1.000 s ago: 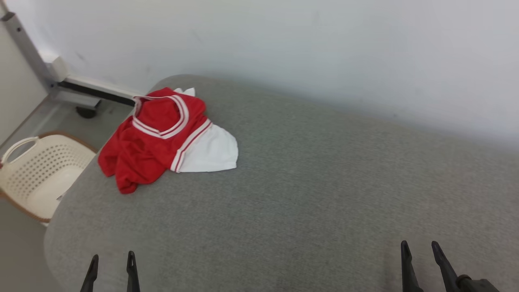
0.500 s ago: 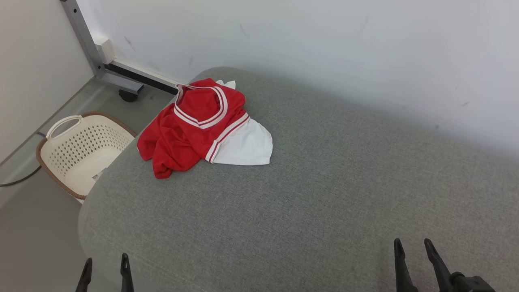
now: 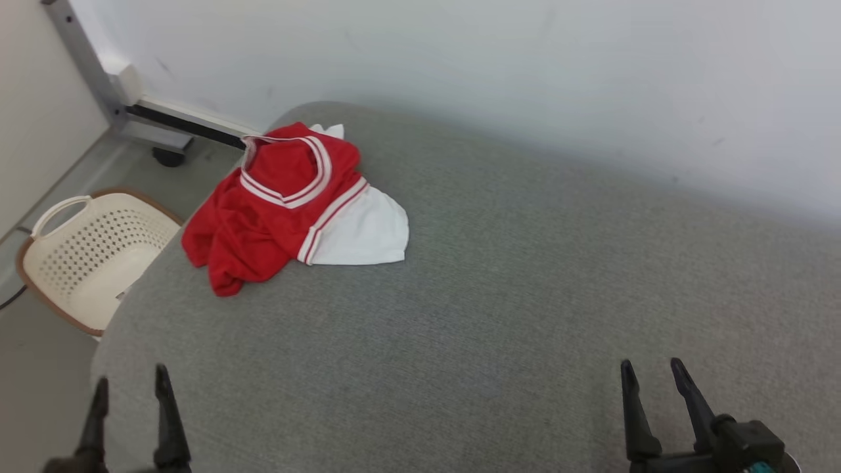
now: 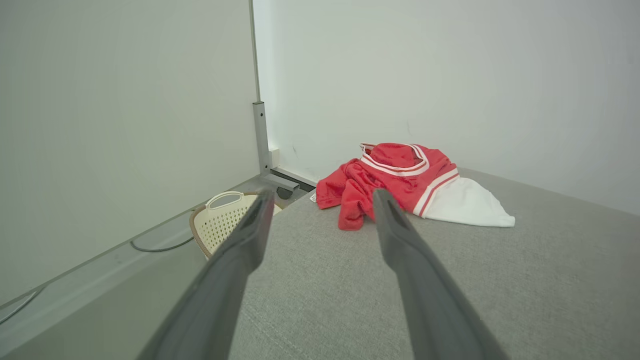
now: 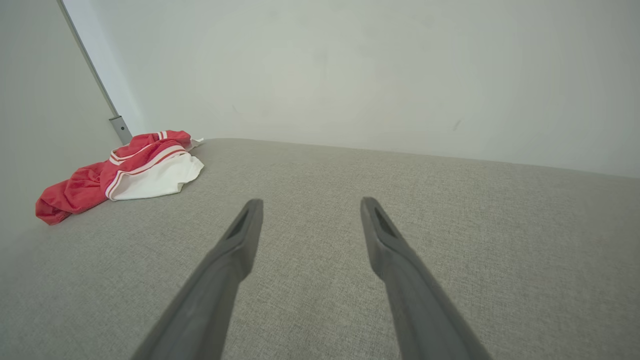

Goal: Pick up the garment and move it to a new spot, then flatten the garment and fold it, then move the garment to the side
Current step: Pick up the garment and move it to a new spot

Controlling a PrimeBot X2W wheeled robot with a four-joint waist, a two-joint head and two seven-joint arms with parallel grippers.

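The garment (image 3: 289,203), perhaps a jersey, lies crumpled far left on the bench (image 3: 493,328). The left gripper (image 3: 130,376) and right gripper (image 3: 650,362) hold their fingers wide, empty.

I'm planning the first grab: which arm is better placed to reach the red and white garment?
Probably the left. The garment lies crumpled at the far left of the grey surface, straight ahead of the open left gripper. The right gripper, also open, sits off to the other side.

Lighting bright, even, diffuse — no glare, shadows faint. Head view soft; left gripper (image 3: 130,381) motion-blurred. Wrist views stretch toward edges — wide-angle.
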